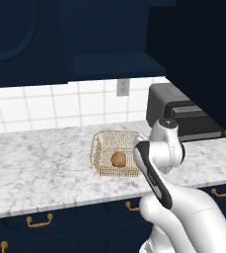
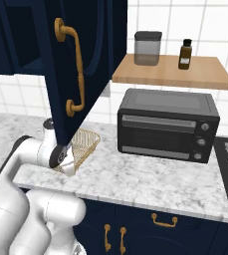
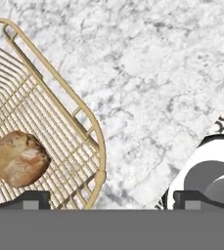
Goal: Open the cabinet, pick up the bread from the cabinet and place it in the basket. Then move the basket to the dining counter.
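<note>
Bread (image 1: 118,159) sits in the gold wire basket (image 1: 99,150) on the marble worktop (image 1: 35,168). Gripper (image 3: 111,200) hangs over the basket's right rim, fingers spread wide. Cabinet door (image 2: 73,60) stands open, toaster oven (image 2: 168,124) at right.

White tiled wall (image 1: 45,106) (grey grout), marble worktop (image 1: 35,168).

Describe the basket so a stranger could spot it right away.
Start at the black toaster oven on the marble worktop. The basket stands on that worktop off the oven's left end, below the open navy cabinet door. It is the one gold wire thing there, with a small brown bread inside.
</note>
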